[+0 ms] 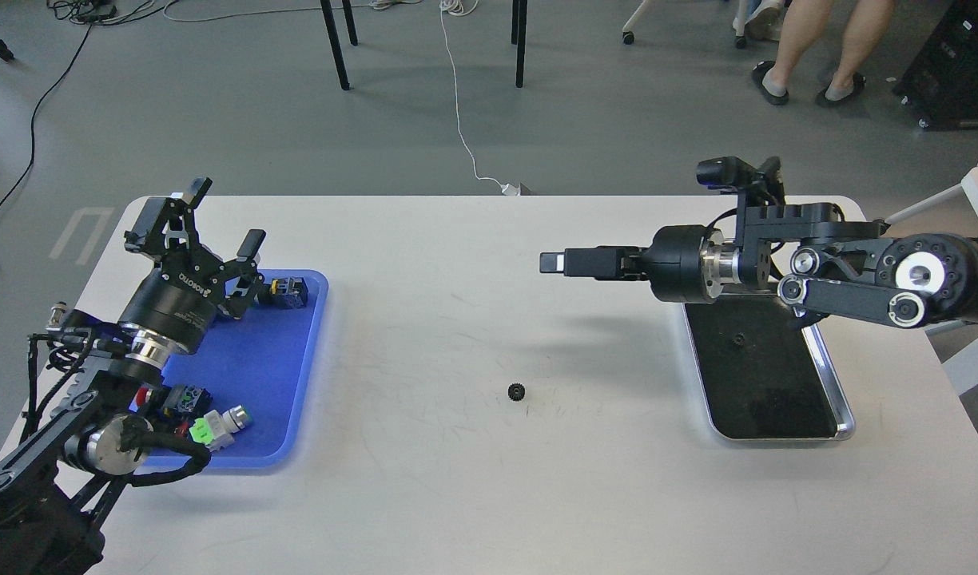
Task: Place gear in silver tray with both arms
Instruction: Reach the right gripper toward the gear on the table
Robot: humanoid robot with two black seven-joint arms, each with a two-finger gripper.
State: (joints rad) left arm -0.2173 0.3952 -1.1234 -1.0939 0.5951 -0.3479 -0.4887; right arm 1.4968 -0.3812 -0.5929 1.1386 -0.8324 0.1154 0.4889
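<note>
The small black gear [516, 390] lies flat on the white table, near the middle and toward the front. The silver tray [847, 422] sits at the right, its dark floor bare apart from a small black round part and specks. My right gripper [554, 262] reaches out level to the left, past the tray's far left corner, well above and behind the gear. It is seen side-on, so its fingers cannot be told apart. My left gripper [220, 217] is open and empty, pointing about level toward the back, over the far left corner of the blue tray [253, 363].
The blue tray holds several small parts: a dark block [288, 291] at the back, and connectors [209, 423] at the front left. A white cable and chair legs are on the floor behind the table. A person's legs [816, 40] are at the back right.
</note>
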